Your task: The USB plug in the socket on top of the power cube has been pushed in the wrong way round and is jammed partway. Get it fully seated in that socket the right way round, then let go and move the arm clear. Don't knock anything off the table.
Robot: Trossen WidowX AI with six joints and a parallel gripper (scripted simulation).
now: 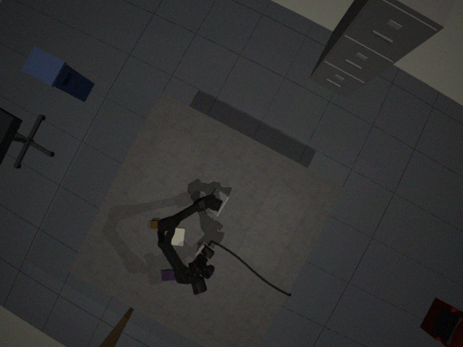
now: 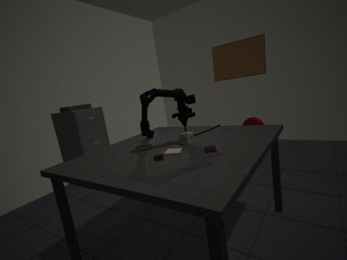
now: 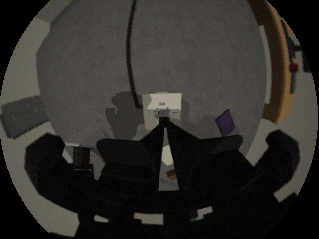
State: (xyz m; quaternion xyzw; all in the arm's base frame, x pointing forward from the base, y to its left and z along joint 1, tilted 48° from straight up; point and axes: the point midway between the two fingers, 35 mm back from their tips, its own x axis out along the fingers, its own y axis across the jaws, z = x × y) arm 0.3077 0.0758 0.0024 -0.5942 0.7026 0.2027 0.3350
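Observation:
A small white power cube (image 2: 186,138) (image 3: 162,102) stands on the grey table (image 2: 196,181) (image 1: 261,194). The dark USB plug (image 2: 185,130) (image 3: 163,118) stands in the socket on top of the cube. Its black cable (image 1: 254,272) (image 2: 207,129) (image 3: 134,40) trails away across the table. My gripper (image 2: 185,128) (image 3: 165,125) (image 1: 205,251) points straight down over the cube and is shut on the plug. In the overhead view the arm hides most of the cube. How deep the plug sits is too dark and small to tell.
Near the cube lie a flat white card (image 2: 173,151) (image 1: 178,237), an orange-brown block (image 2: 158,156) (image 1: 154,223) and a purple block (image 2: 210,148) (image 1: 167,275) (image 3: 226,121). The arm's base (image 2: 146,131) stands behind. A filing cabinet (image 2: 79,128) stands beside the table.

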